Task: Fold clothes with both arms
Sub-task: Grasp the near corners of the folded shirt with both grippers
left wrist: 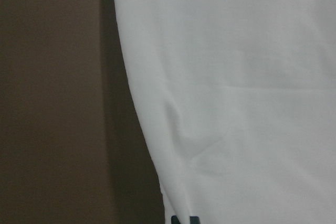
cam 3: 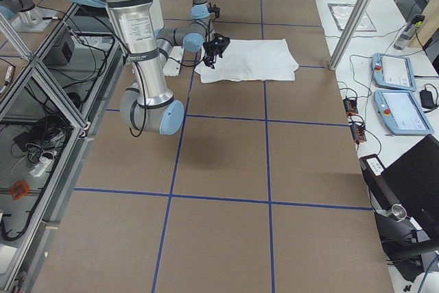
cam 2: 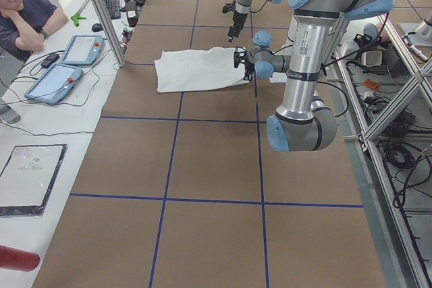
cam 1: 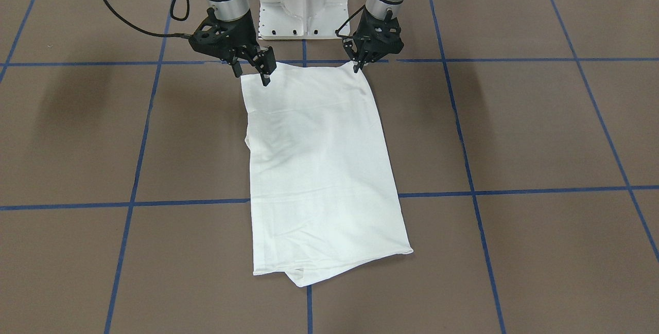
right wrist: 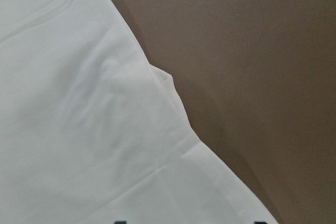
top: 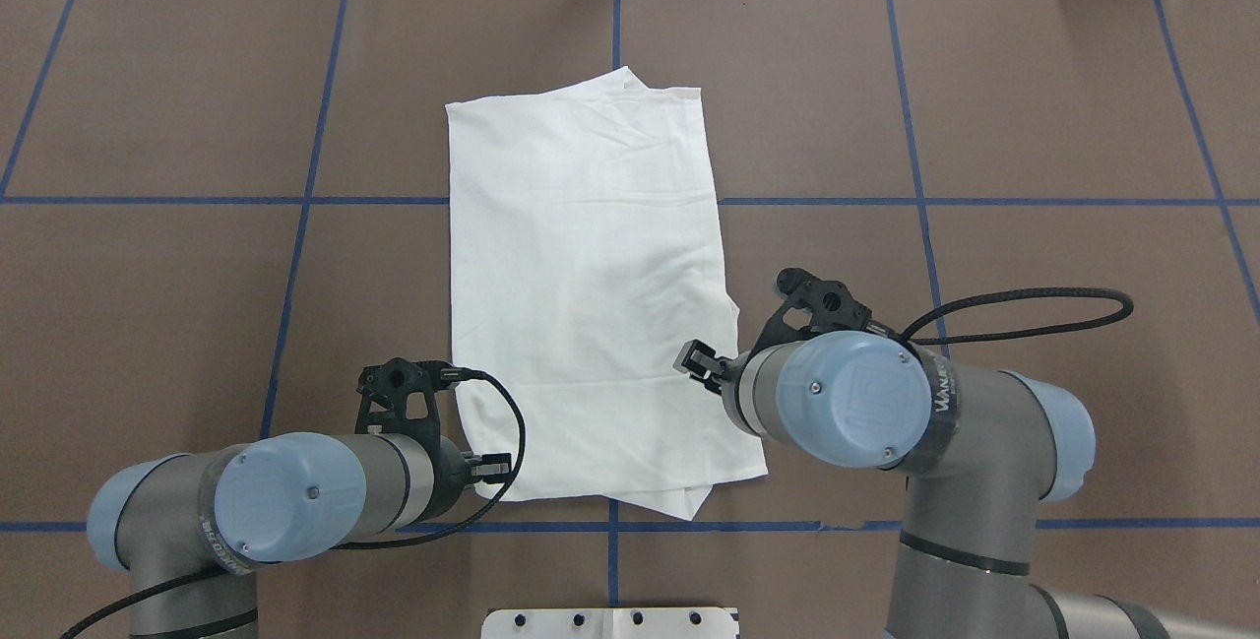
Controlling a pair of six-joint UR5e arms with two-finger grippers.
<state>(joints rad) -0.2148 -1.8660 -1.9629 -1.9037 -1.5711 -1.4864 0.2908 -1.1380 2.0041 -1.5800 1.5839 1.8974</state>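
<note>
The white T-shirt lies folded into a long rectangle on the brown table. Its print and collar are hidden. It also shows in the overhead view and in both wrist views. My left gripper is at the shirt's near corner on my left, fingers together on the cloth edge. My right gripper is open, its fingers spread over the shirt's near corner on my right. Only my left gripper is low at the table; my right is higher above it.
The white metal pedestal base stands just behind the shirt's near edge, between the arms. Blue tape lines grid the table. A black cable loops beside my right arm. An operator sits by tablets beyond the far edge.
</note>
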